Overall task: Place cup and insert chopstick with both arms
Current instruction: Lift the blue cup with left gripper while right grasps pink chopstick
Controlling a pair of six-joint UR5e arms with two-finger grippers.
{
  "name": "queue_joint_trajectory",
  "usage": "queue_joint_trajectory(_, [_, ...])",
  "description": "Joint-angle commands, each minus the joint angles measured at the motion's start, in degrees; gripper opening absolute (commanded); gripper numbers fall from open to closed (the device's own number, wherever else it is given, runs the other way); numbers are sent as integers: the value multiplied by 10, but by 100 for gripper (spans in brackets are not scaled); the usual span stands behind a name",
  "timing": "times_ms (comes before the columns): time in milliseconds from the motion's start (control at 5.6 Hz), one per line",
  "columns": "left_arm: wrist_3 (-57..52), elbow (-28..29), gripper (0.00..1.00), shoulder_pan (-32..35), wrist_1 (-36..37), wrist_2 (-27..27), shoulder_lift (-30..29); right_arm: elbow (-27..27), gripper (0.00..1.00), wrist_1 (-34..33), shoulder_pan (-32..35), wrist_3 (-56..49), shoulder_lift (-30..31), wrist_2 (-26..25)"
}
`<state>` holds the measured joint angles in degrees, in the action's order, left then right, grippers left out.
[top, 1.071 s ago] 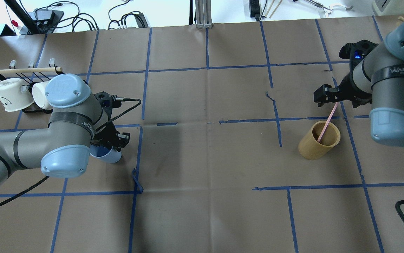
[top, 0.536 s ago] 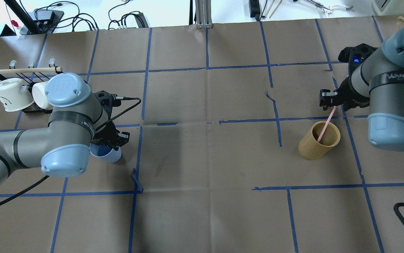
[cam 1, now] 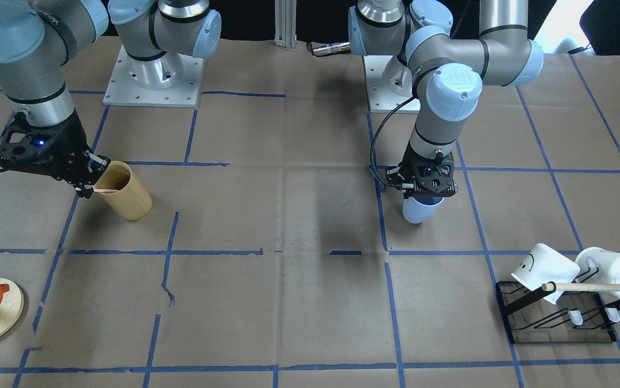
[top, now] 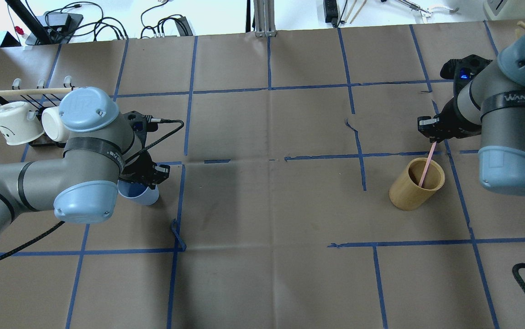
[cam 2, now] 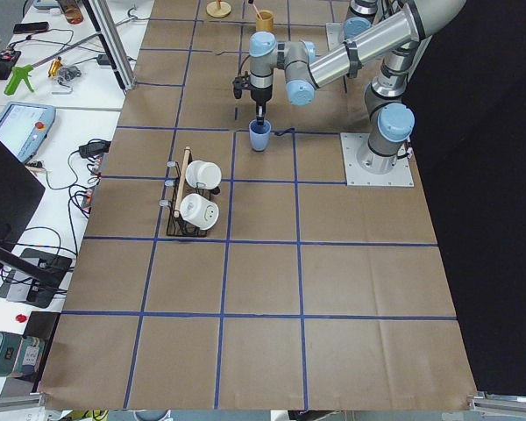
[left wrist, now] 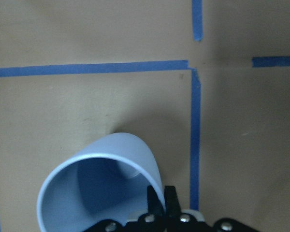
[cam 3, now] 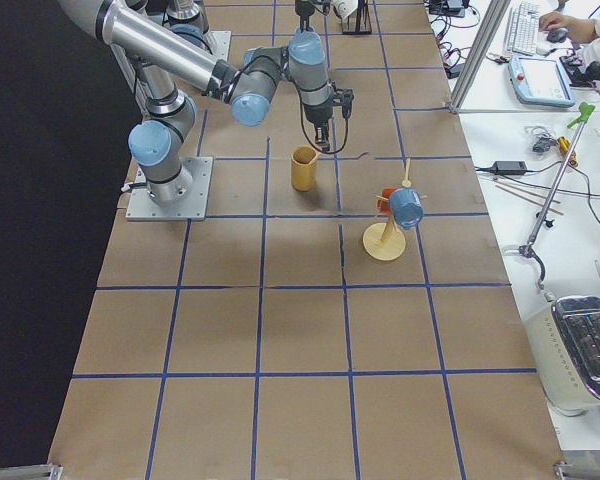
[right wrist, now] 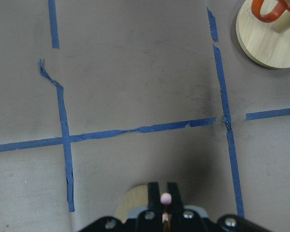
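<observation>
Chopstick leans with its lower end inside the holder, its top pinched by the right gripper just above the rim. I read the left gripper as clamped on the cup's rim. The cup tilts, near the table, well apart from the rack.

Two white cups on black rack
</observation>
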<state>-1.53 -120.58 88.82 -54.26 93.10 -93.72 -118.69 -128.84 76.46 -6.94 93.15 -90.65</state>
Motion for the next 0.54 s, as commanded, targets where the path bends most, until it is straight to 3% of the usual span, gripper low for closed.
queue_joint_trajectory(0, [151, 105, 7, 115, -1, -17, -68, 26, 9, 3, 1, 0, 4, -1])
queue_joint_trajectory(357, [402, 318, 8, 255, -21, -15, -230, 148, 9, 140, 4, 1, 5, -1])
